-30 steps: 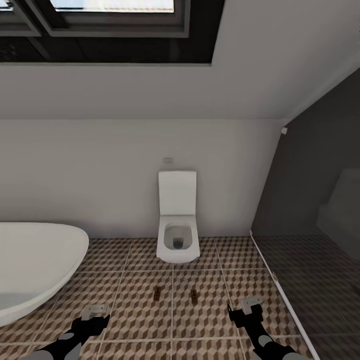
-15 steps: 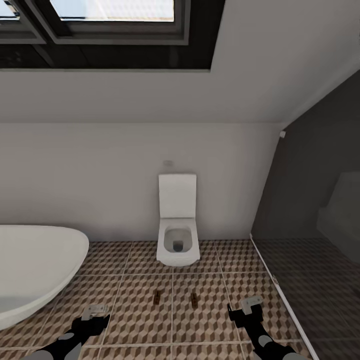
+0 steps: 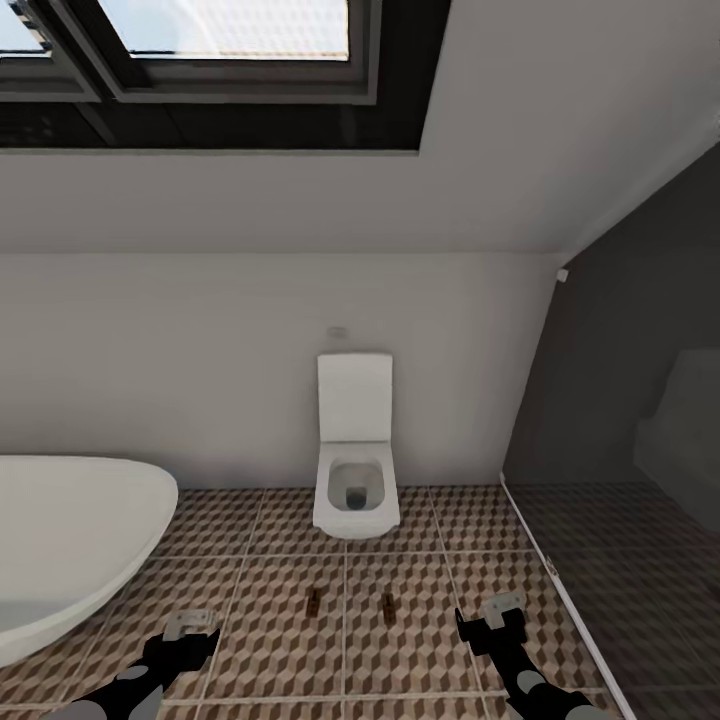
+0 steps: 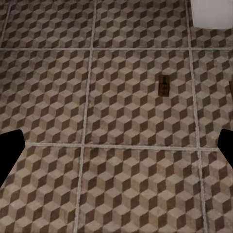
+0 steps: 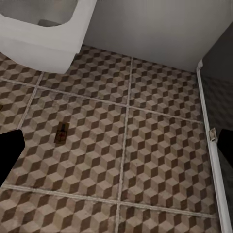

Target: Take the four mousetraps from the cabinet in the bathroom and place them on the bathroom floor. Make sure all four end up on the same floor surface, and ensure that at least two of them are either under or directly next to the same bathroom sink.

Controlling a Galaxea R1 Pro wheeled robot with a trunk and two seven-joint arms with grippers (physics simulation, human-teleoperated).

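Mousetraps — two on the bathroom floor (image 3: 270,560), side by side in front of the toilet (image 3: 355,480): left mousetrap (image 3: 313,601) and right mousetrap (image 3: 388,605), each lying flat on a cube-pattern tile, apart from each other with a grout line running between them and neither touching the toilet base. Left wrist view shows the one mousetrap (image 4: 164,86) lengthwise on a tile with a white corner of the toilet (image 4: 212,13) just beyond it; right wrist view shows the other (image 5: 62,132) lying slightly tilted, near the toilet bowl (image 5: 41,29). Left gripper (image 3: 190,625) hangs high over the tiles on the bathtub side of the toilet, fingers spread, nothing held. Right gripper (image 3: 503,607) hangs on the toilet's other side, near the white threshold strip (image 3: 560,585) of the dark glass shower partition (image 3: 620,420) — also spread wide, empty. White oval bathtub (image 3: 70,540) sits on the floor well off to the toilet's side, under the dark-framed skylight (image 3: 210,60) in the sloped ceiling.
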